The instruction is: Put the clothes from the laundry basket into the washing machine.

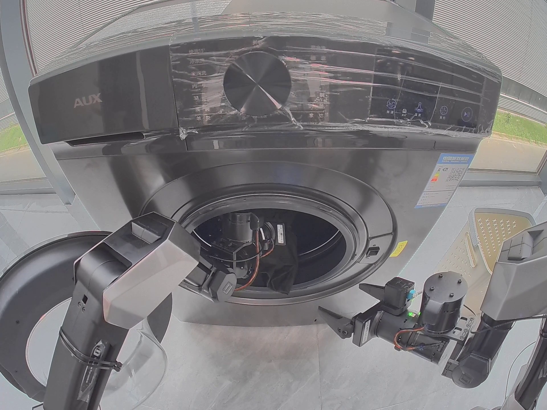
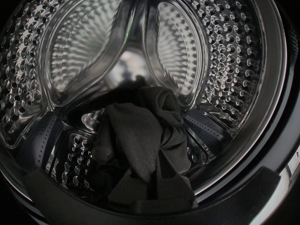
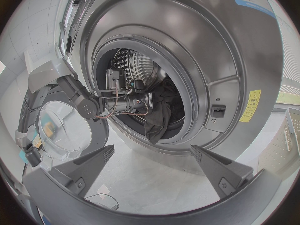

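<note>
Grey floor (image 1: 256,365) fronts washing machine (image 1: 342,177); right gripper (image 1: 341,298) hangs spread; black garment (image 1: 282,269) overhangs rim.

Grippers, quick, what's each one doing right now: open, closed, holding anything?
Left gripper: cannot be told; it is in the washing machine opening beside black clothes.
Right gripper: open, holding nothing.

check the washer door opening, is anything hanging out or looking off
Yes. The black garment is not fully inside: a fold drapes over the lower lip of the washing machine opening and hangs outward. Crinkled plastic wrap also covers the control panel.
</note>
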